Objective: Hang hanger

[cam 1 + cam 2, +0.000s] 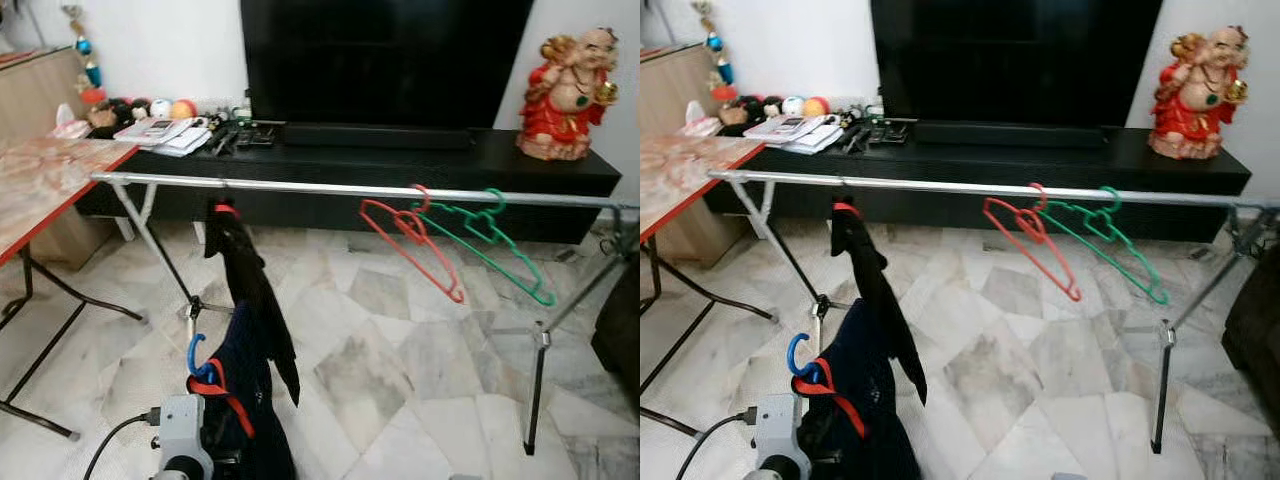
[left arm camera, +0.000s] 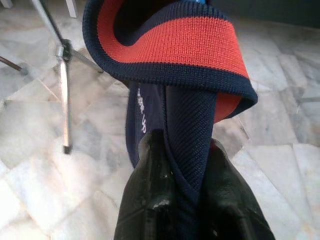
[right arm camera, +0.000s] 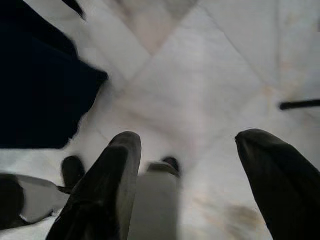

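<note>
Garment [image 1: 240,400] with blue hanger [image 1: 197,358] sat low at seven o'clock, below the rail [image 1: 300,186] — not yet hung. Left hand [image 2: 185,200] was clenched on its navy fabric to carry it; right hand [image 3: 187,170] hung released above the floor [image 1: 400,360].

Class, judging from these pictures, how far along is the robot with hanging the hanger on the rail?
Done: a red hanger, a green hanger and a black garment hang on the rail. In hand: the left gripper is shut on a navy garment on a blue hanger, held below the rail. Left: lifting and hooking it. The right gripper is open over the floor.
</note>
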Robot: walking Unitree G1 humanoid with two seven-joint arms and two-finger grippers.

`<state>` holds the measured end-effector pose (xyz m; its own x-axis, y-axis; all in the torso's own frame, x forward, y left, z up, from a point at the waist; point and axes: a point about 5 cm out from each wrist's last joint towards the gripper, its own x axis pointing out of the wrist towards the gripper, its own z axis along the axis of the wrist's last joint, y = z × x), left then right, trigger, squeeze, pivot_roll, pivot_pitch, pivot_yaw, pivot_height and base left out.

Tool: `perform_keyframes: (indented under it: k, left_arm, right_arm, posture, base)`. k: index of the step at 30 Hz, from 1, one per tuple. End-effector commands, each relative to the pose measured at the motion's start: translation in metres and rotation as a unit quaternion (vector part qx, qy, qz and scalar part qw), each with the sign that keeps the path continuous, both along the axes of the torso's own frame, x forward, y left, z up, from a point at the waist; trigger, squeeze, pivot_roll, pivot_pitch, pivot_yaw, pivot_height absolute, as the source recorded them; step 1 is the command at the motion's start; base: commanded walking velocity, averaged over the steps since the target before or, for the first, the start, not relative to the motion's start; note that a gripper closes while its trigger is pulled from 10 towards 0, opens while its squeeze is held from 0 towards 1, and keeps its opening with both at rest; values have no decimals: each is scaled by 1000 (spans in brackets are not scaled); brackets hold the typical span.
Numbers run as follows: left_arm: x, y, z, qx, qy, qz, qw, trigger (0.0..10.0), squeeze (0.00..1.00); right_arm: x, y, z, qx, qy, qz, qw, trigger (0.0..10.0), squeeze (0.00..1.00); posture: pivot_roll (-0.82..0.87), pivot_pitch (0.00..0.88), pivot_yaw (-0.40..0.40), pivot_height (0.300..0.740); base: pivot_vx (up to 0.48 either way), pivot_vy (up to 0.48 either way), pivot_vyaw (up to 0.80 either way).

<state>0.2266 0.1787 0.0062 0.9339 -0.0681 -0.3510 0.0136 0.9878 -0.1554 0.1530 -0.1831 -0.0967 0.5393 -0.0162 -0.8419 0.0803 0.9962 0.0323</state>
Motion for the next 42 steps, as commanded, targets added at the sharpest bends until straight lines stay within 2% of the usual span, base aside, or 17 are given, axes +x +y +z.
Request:
perform_keyframes:
  k: [1, 9, 26, 42]
  left_arm:
    - [5, 2, 9, 7, -25, -4, 1000, 10000, 0]
    - [5, 0, 9, 8, -25, -4, 1000, 10000, 0]
    - [4, -2, 9, 5, -22, -2, 1000, 10000, 0]
    - [6, -3, 11, 4, -28, 0, 1000, 10000, 0]
  right_arm:
    - [5, 3, 2, 1, -9, 3, 1000, 10000, 0]
    - [5, 3, 2, -2, -6, 17, 1000, 10000, 0]
    - [6, 2, 2, 3, -9, 21, 1000, 10000, 0]
    - [7, 3, 3, 3, -8, 30, 999, 10000, 0]
  posture:
    - [-31, 0, 23, 740]
    - [-29, 1, 19, 740]
    - [-29, 19, 14, 740]
    - [-29, 25, 10, 740]
  base:
    - [0, -364, 0]
    - [0, -342, 0]
    - [0, 0, 0]
    - [340, 0, 0]
